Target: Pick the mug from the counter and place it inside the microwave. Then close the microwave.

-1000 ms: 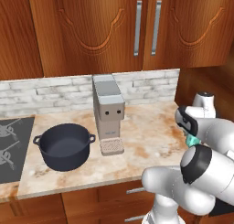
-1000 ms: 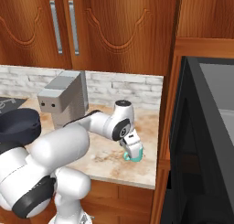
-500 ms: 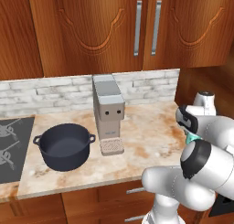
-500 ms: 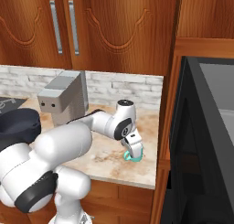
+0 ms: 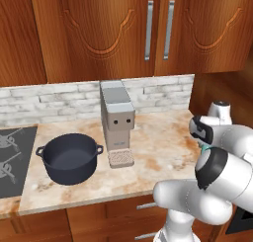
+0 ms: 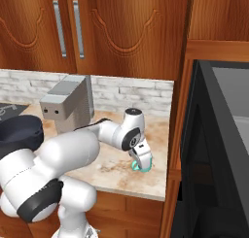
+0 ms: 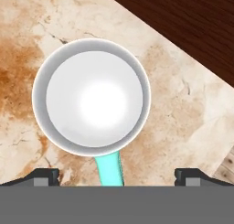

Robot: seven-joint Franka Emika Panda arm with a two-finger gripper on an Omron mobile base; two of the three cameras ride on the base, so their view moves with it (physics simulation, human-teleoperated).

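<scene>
Nothing done yet, by the look of it: mug (image 7: 91, 97) sits on the counter (image 7: 183, 113) near its right end, beside the open microwave (image 6: 219, 149); pick, place and door close all remain. Gripper (image 7: 116, 175) hovers straight above the mug, jaws spread wide, tips either side of the teal handle, holding and touching nothing.

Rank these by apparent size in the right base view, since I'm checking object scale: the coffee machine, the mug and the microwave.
1. The microwave, nearest the camera, which inflates it.
2. The coffee machine.
3. The mug, mostly hidden under the gripper.
</scene>
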